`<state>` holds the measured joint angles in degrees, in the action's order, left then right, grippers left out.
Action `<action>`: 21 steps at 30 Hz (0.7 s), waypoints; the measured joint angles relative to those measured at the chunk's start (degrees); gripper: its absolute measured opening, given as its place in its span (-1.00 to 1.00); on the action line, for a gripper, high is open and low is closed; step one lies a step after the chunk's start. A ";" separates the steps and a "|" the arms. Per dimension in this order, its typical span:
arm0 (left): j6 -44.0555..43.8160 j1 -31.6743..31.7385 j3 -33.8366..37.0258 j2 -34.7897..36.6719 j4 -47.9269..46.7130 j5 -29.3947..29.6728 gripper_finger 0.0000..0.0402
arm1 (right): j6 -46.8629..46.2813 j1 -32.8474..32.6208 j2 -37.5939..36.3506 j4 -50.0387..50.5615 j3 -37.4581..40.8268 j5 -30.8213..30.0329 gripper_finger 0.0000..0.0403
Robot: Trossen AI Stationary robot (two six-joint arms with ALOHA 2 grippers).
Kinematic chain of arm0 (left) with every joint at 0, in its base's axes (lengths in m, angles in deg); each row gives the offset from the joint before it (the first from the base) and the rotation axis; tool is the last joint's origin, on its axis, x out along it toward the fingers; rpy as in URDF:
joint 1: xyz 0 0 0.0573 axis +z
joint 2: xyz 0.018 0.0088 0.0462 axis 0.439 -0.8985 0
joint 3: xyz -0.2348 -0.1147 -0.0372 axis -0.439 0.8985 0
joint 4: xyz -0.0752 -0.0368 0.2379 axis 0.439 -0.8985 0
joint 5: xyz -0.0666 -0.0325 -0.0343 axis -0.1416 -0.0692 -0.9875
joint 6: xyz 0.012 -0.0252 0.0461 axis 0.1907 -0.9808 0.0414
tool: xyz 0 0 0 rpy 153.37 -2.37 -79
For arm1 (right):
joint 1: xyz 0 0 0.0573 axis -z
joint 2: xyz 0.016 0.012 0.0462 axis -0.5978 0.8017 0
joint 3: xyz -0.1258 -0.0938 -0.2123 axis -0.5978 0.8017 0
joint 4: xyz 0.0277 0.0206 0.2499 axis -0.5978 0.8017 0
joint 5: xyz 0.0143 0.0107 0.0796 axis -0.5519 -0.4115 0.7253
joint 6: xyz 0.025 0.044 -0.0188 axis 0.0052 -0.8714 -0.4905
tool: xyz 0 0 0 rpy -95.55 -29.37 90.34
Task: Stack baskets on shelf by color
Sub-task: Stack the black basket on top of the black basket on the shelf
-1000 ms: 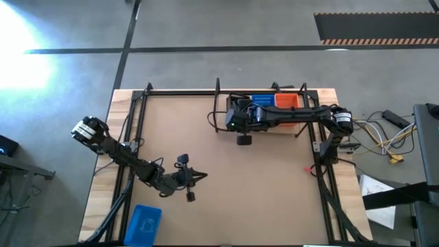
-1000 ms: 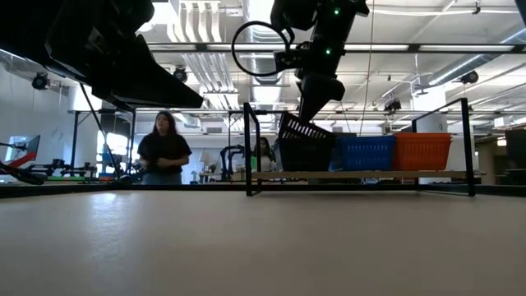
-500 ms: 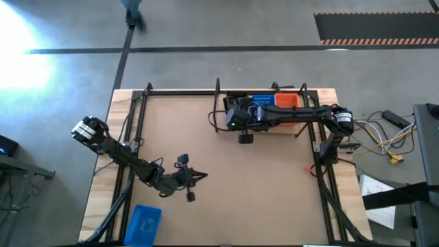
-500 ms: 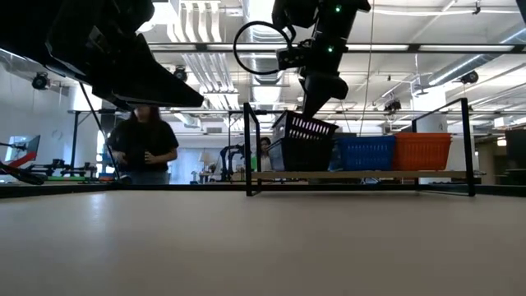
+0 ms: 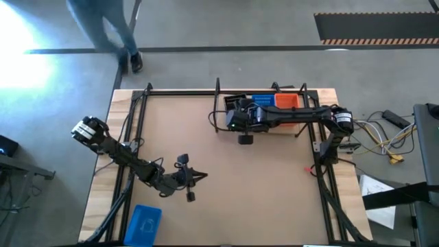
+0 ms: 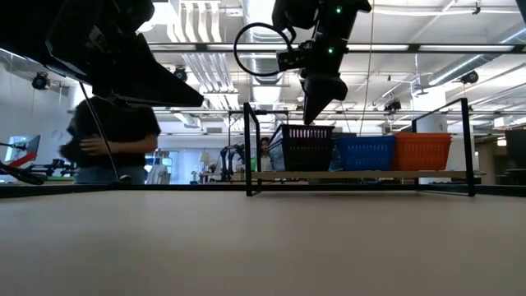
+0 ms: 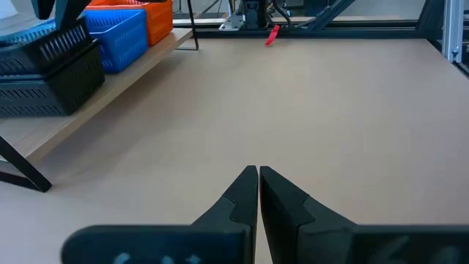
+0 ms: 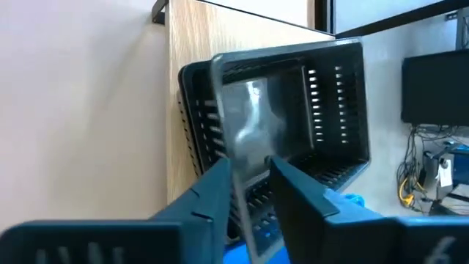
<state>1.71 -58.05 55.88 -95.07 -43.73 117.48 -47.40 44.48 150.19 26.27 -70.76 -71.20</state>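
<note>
1. We have our right gripper (image 8: 249, 192) over the left end of the shelf (image 6: 362, 174), fingers closed on the near wall of a black basket (image 6: 307, 146).

2. A second ago that basket hung tilted, one corner dipped into the black one below; half a second ago it was still cocked — now its rim sits level in the low view. We judge it nested, or very nearly.

3. The right wrist view shows the lower black basket's wall just outside the held one, so the two line up.

4. On the shelf the order runs black, then blue basket (image 6: 366, 152), then orange basket (image 6: 422, 150), each touching the next — colours kept apart.

5. Our left gripper (image 7: 258, 180) waits low over the near-left table, fingers pressed together on nothing; it has not moved.

6. One loose blue basket (image 5: 143, 224) lies at the near-left corner of the table (image 5: 274, 199), well apart from the shelf.

7. Next, we judge, the right fingers should let go and lift straight up, lest they drag the basket out.

8. A person (image 6: 111, 131) has crossed leftward behind the table.
</note>
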 joint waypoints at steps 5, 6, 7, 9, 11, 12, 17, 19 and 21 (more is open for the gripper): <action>0.02 0.00 0.00 0.00 0.00 0.00 -1.00 | -1.68 0.01 -0.90 -1.30 -0.03 2.18 -0.38; 0.02 0.00 0.00 0.00 0.02 0.00 -1.00 | -1.99 0.04 -0.99 -1.76 -0.07 4.15 -0.36; 0.02 0.00 0.00 0.00 0.02 0.00 -1.00 | -2.13 0.13 -1.01 -2.23 -0.03 6.12 -0.34; 0.02 0.00 0.00 0.00 0.04 0.00 -1.00 | -2.09 0.27 -0.89 -2.89 0.62 7.52 -0.34; 0.02 0.00 0.00 0.00 0.04 0.00 -1.00 | -2.33 0.61 -0.59 -3.72 1.58 7.74 -0.36; 0.02 0.00 0.00 0.00 0.04 0.00 -1.00 | -2.46 1.00 -0.57 -4.39 2.03 8.35 -0.38; 0.02 0.00 0.00 0.00 0.09 0.00 -1.00 | -2.52 3.50 -0.57 -5.66 3.59 14.03 -0.45; 0.02 0.00 0.00 0.00 0.11 0.00 -1.00 | -2.92 4.46 -0.57 -5.89 4.02 14.71 -0.48; 0.02 0.00 0.00 0.00 0.12 0.00 -1.00 | -2.96 5.30 -0.57 -6.73 4.56 14.79 -0.52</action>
<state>1.73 -58.05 55.88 -95.07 -43.62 117.48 -50.36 49.78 149.63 19.53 -66.21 -56.41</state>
